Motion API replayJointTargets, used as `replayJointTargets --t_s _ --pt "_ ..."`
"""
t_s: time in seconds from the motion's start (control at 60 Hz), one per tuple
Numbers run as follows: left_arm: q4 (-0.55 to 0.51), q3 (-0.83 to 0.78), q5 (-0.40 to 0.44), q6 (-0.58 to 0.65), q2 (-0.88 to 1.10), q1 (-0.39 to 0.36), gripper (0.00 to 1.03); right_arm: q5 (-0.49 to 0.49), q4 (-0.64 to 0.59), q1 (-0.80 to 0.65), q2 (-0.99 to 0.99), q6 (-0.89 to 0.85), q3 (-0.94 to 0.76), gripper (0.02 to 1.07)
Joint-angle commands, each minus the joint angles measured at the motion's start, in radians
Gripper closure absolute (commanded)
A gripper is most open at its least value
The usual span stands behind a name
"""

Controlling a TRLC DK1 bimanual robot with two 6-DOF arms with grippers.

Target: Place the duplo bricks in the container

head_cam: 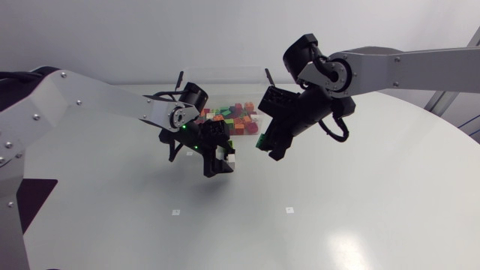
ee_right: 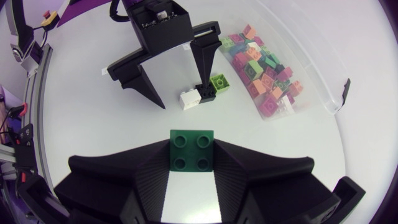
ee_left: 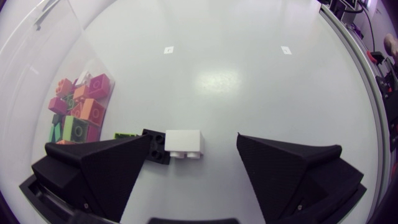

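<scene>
Right gripper [head_cam: 271, 146] clamped on dark green square plastic brick [ee_right: 193, 150], at near right corner of clear plastic container [head_cam: 225, 84]: carry step. Next: lift over rim, release. Left gripper [head_cam: 217, 159], fingers apart, straddles white plastic brick [ee_left: 184, 144] touching black plastic brick [ee_left: 155, 148], near side of container.

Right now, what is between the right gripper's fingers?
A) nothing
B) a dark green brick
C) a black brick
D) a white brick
B: the right wrist view shows a dark green brick clamped between the fingers of the right gripper; the white brick lies on the table.
</scene>
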Motion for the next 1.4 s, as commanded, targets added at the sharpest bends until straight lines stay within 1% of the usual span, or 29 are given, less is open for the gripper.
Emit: replayJointTargets --t_s 0.0,0.25,0.433,0.617,0.833,1.017,1.067,1.233,1.267,1.333,1.383 --pt "-0.023 0.017 0.015 0.029 0.034 -0.008 0.07 -0.009 0.006 -0.006 -0.024 0.003 -0.024 0.90" --pt "-0.031 0.009 0.018 0.031 0.041 -0.012 0.07 -0.009 0.006 -0.006 -0.037 0.003 -0.028 0.90" --pt "-0.103 0.006 0.021 0.064 0.029 -0.025 0.07 -0.009 -0.003 -0.006 -0.065 0.003 -0.020 0.90" --pt "-0.106 -0.013 0.041 0.070 0.011 -0.026 0.07 -0.009 -0.004 -0.008 -0.076 0.004 -0.020 0.90" --pt "-0.104 0.064 0.041 0.078 0.089 -0.011 0.08 -0.017 -0.004 -0.008 -0.074 0.004 -0.004 0.90" --pt "-0.106 0.080 0.049 0.077 0.101 -0.005 0.29 -0.034 0.013 -0.008 -0.067 0.029 0.052 0.90" --pt "-0.107 0.081 0.055 0.077 0.101 0.000 0.40 -0.034 0.036 -0.011 -0.057 0.047 0.076 0.90" --pt "-0.130 0.089 0.089 0.077 0.100 0.014 0.64 -0.052 0.062 -0.028 -0.002 0.086 0.170 0.90" --pt "-0.133 0.087 0.089 0.080 0.100 0.014 0.66 -0.055 0.065 -0.032 0.007 0.092 0.184 0.90" --pt "-0.135 0.081 0.092 0.084 0.100 0.015 0.74 -0.061 0.085 -0.040 0.032 0.110 0.216 0.90" --pt "-0.143 0.076 0.096 0.092 0.098 0.015 0.75 -0.066 0.095 -0.045 0.048 0.121 0.242 0.90"
